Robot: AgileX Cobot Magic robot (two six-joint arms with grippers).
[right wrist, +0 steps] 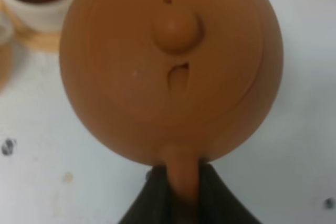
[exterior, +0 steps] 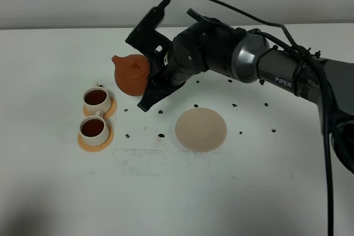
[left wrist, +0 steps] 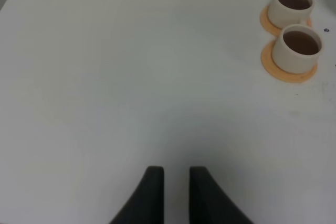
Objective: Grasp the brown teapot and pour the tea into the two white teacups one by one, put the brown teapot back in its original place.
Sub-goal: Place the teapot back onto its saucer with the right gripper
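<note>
Left gripper (left wrist: 176, 192): it shows only in the left wrist view. Its two dark fingers sit side by side with a thin gap between them. They hold nothing. It hangs over bare white table (exterior: 182, 192), well apart from the cups.

Two white teacups: the far cup (exterior: 95, 98) and the near cup (exterior: 93, 128) stand at the left of the table, one behind the other. Each sits on its own orange saucer (exterior: 95, 142). Both have dark tea in them. In the left wrist view both cups (left wrist: 294, 5) (left wrist: 299, 49) show off to one side of the fingers.

Brown teapot (exterior: 131, 74): it is up in the air, just behind and to the right of the far cup. It is roughly level, with its spout pointing left. It touches no cup.

Right gripper (exterior: 148, 84): it reaches across from the right side. It is clamped on the teapot's handle. In the right wrist view the teapot (right wrist: 170, 66) fills the picture, seen from the lid side. The round knob (right wrist: 177, 30) is in the middle. The handle (right wrist: 181, 179) sits squeezed between the two dark fingers (right wrist: 152, 200).

Beige coaster (exterior: 201, 129): it lies flat on the table, to the right of the cups. It sits below and to the right of the teapot, apart from it. Nothing sits on it.

Black dots (exterior: 160, 135): small marks dot the table around the coaster.
</note>
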